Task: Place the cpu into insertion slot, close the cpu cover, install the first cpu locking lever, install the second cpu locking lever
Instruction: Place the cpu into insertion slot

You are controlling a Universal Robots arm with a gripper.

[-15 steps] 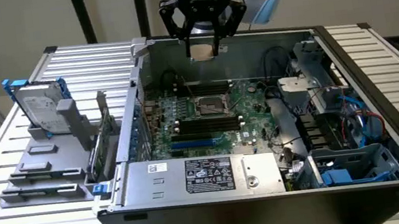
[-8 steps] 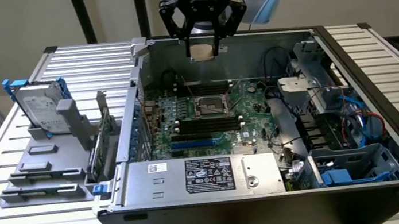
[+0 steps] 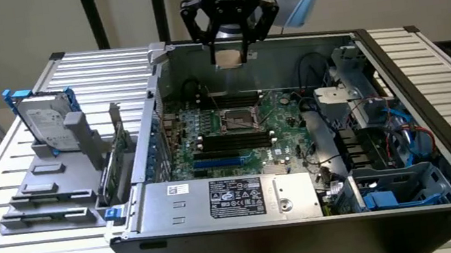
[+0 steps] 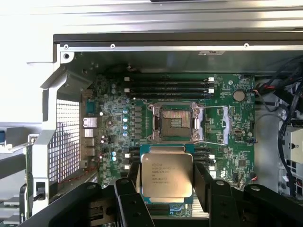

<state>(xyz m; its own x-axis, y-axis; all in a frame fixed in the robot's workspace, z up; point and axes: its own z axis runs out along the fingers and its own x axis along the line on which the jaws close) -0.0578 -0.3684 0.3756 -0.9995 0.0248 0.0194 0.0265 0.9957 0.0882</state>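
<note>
My gripper (image 3: 230, 46) hangs above the far wall of the open computer case, shut on the cpu (image 3: 231, 58), a small pale tan-silver square. In the wrist view the cpu (image 4: 166, 175) lies flat between the black fingers (image 4: 128, 191), label side up. The insertion slot (image 4: 176, 122) is a dark square socket with a grey rim on the green board, uncovered, and it shows as the insertion slot (image 3: 240, 119) below and in front of the gripper. The cpu cover (image 4: 213, 124), a thin silvery frame, is swung open beside the slot. Thin wire levers (image 4: 142, 102) stand free around it.
Long black memory slots (image 3: 232, 142) lie just in front of the socket. A silver power supply box (image 3: 226, 198) fills the case's near side. Blue drive cages (image 3: 399, 185) and cables (image 3: 401, 129) crowd the exterior view's right. A hard drive (image 3: 46, 120) stands on a grey rack outside.
</note>
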